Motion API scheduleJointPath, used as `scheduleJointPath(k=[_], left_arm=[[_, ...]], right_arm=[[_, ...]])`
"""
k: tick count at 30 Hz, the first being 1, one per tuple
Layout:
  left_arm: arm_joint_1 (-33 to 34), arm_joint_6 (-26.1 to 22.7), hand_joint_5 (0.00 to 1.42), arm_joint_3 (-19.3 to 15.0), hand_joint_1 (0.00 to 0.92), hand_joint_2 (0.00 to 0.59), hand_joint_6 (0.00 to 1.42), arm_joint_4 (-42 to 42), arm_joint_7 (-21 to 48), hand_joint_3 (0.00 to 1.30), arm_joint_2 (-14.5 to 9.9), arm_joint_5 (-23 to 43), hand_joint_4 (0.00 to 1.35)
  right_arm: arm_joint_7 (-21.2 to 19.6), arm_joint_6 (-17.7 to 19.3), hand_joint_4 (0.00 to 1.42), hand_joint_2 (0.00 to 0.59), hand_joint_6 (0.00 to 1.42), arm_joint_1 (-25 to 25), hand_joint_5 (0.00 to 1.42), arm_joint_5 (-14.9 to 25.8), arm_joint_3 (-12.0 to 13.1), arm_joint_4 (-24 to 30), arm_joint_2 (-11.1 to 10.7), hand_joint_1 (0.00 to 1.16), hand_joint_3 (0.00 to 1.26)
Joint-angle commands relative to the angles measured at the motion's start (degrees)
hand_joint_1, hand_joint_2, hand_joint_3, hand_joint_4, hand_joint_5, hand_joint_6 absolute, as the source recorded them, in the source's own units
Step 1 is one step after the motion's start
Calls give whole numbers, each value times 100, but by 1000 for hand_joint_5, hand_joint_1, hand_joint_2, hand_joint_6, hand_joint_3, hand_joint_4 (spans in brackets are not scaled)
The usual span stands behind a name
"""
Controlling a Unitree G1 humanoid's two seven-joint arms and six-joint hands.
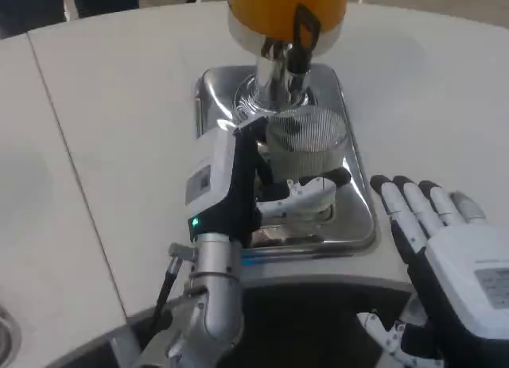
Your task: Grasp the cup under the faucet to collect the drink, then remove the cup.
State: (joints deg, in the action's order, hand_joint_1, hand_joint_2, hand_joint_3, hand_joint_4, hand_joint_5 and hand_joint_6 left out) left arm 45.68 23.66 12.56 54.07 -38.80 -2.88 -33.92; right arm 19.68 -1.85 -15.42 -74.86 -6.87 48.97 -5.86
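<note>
The left hand point(262, 185) has its fingers wrapped around the clear ribbed cup point(306, 139), which sits on the chrome drip tray point(350, 225) right under the black faucet lever point(302, 30) of the orange drink dispenser point(286, 6). Over at 4 o'clock, the right hand point(453, 265) rests with fingers spread, holding nothing. It has a label on its back, too blurry to read.

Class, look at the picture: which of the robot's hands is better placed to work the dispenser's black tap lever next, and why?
The right hand, probably. It is open and holds nothing, while the left hand grips the cup under the black tap lever.
</note>
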Motion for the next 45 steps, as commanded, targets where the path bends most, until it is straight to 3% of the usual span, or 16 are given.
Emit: scheduleJointPath(k=[1,9,12,14,16,28,39,45], left_arm=[[176,-39,1394,68,617,84,1424,346,-509,1072,-5,-31,1111],[249,-106,1276,78,590,103,1419,683,-801,910,-194,40,1081],[252,-12,1153,113,561,101,1321,704,-755,633,-247,58,716],[245,37,1071,128,543,93,1278,698,-717,495,-264,75,593],[213,133,1017,155,527,90,1208,651,-658,437,-293,85,533],[19,390,839,386,423,61,1011,372,-451,287,-417,92,307],[-323,462,455,501,370,44,475,-261,-155,151,-679,55,80],[-537,217,405,307,361,45,430,-673,23,116,-905,129,49]], right_arm=[[121,-41,0,421,15,162,0,30,45,-115,-30,554,0],[236,-28,0,418,17,263,0,113,33,-144,-103,549,0],[263,-82,0,416,17,309,0,131,27,-154,-70,546,0],[248,-80,0,415,17,327,0,113,25,-160,-75,544,0],[249,-92,0,415,18,332,0,115,13,-180,-64,543,0],[191,-117,0,414,18,223,0,232,43,-92,-35,537,0],[11,-40,0,413,29,214,0,350,-35,-149,-57,535,0],[-39,-147,0,413,31,383,0,455,-107,-101,139,534,0]])
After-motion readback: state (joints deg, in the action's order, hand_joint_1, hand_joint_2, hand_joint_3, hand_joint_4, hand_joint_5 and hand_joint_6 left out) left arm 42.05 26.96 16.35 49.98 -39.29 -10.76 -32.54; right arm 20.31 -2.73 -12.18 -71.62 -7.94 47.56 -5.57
